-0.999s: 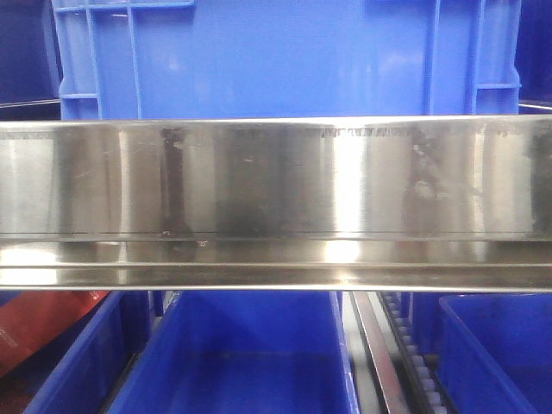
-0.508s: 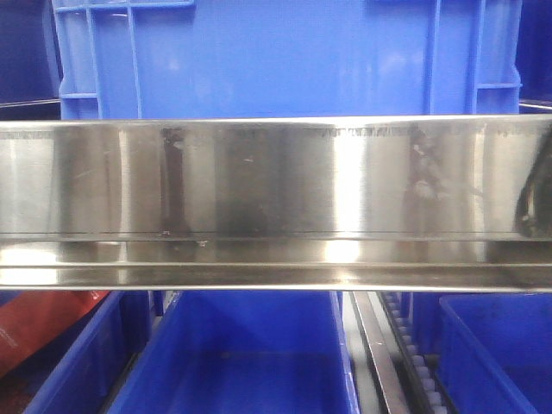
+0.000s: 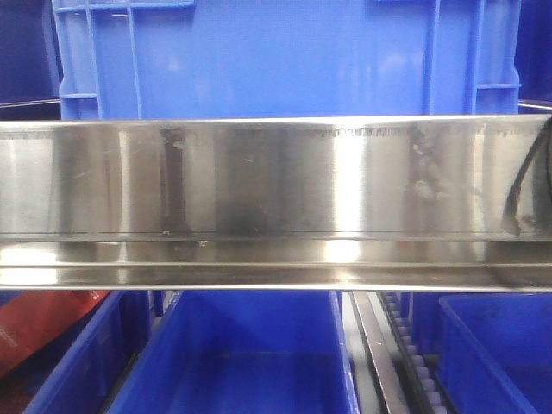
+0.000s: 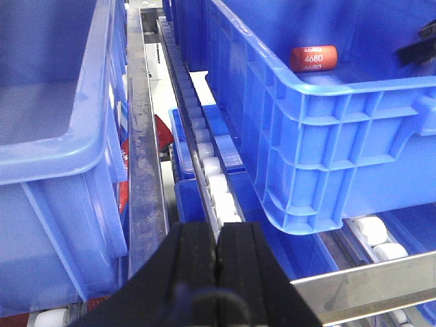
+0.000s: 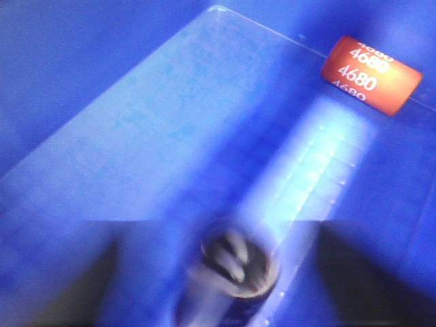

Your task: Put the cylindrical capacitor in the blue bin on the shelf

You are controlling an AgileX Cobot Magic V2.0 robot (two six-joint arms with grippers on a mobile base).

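Observation:
In the right wrist view a dark cylindrical capacitor (image 5: 235, 266) with a round silver-rimmed end lies blurred over the floor of the blue bin (image 5: 150, 116). My right gripper (image 5: 221, 235) is open, its dark fingers standing wide on either side of the capacitor and apart from it. An orange cylinder marked 4680 (image 5: 371, 75) lies in the same bin's far corner. From the left wrist this bin (image 4: 320, 129) sits on the shelf's roller track, and my left gripper (image 4: 218, 228) is shut and empty in front of it. The shelf's shiny rail (image 3: 276, 181) fills the front view.
Another blue bin (image 4: 54, 136) stands left of a metal divider rail (image 4: 143, 170), with white rollers (image 4: 211, 170) between the two bins. Below the shelf rail are more blue bins (image 3: 241, 362) and a red object (image 3: 43, 319). A black cable (image 3: 526, 190) hangs at the right edge.
In the front view a black cable has come in at the right edge, in front of the shelf rail, and now reaches higher. Nothing else has shifted.

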